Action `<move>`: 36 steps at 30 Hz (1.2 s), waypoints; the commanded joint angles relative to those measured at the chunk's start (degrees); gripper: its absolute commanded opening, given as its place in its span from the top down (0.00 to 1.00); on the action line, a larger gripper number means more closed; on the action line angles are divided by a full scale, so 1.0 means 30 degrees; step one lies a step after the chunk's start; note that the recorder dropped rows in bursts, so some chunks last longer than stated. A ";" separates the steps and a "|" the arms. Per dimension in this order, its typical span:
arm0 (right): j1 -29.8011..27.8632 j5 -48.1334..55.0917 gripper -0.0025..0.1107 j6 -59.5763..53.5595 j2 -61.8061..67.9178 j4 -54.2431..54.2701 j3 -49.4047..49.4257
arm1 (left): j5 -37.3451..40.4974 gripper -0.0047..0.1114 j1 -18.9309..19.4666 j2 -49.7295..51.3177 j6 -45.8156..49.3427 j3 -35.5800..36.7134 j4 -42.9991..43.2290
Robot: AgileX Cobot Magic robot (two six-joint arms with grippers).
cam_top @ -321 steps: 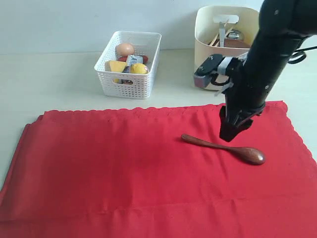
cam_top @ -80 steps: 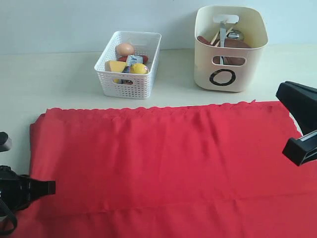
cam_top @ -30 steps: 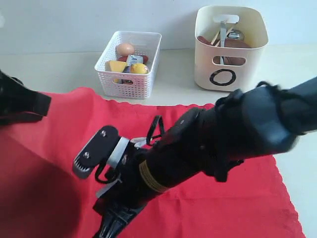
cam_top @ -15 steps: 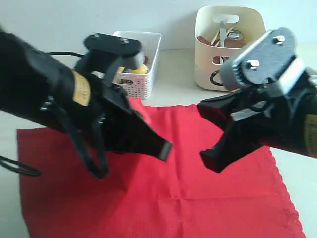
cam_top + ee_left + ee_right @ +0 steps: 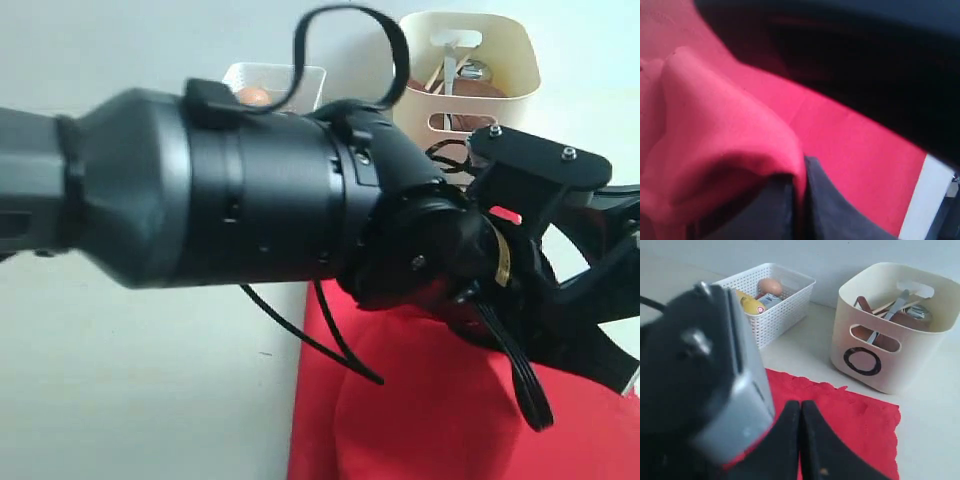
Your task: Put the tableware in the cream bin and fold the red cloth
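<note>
The red cloth (image 5: pixel 420 400) lies bunched at the lower right of the exterior view, its left part drawn over to the right. My left gripper (image 5: pixel 799 175) is shut on a raised fold of the cloth (image 5: pixel 725 130), and its arm (image 5: pixel 250 190) fills the middle of the exterior view. High above the cloth (image 5: pixel 855 420), my right gripper (image 5: pixel 800 410) is shut with nothing in it. The cream bin (image 5: pixel 500 40) stands at the back right. In the bin (image 5: pixel 920 355) are a metal knife (image 5: pixel 892 307), a brown plate (image 5: pixel 905 321), a steel cup (image 5: pixel 918 312) and chopsticks (image 5: pixel 883 306).
A white perforated basket (image 5: pixel 785 305) with an egg (image 5: pixel 769 286) and other food stands left of the cream bin; the left arm hides most of the basket (image 5: pixel 275 75) in the exterior view. Bare pale tabletop (image 5: pixel 140 380) lies left of the cloth.
The left arm has swung across to the right, carrying the cloth's left part with it. The table on the left is now uncovered. The right gripper has closed.
</note>
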 commanded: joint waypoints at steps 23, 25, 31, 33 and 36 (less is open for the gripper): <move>-0.0007 0.6552 0.98 0.1451 -0.2578 0.1513 0.0066 | 0.2375 0.20 0.2696 -0.1893 0.3869 -0.0453 0.0630; -0.0007 0.4804 0.98 0.0998 -0.2502 0.1297 0.0066 | 0.3140 0.38 0.3283 -0.3009 0.4334 0.0017 0.0677; -0.0007 -0.1347 0.98 0.0278 0.0087 -0.1291 -0.0019 | 0.2667 0.94 0.4348 -0.6497 0.4050 0.3547 0.2077; -0.0007 -0.2782 0.98 0.0284 0.2182 -0.1360 -0.0455 | 0.1448 0.94 0.4485 -0.7242 0.4010 0.5021 0.2150; -0.0007 -0.5396 0.98 0.0246 0.6013 -0.1420 -0.1597 | -0.0897 0.95 0.4532 -0.7501 0.4010 0.6989 0.2108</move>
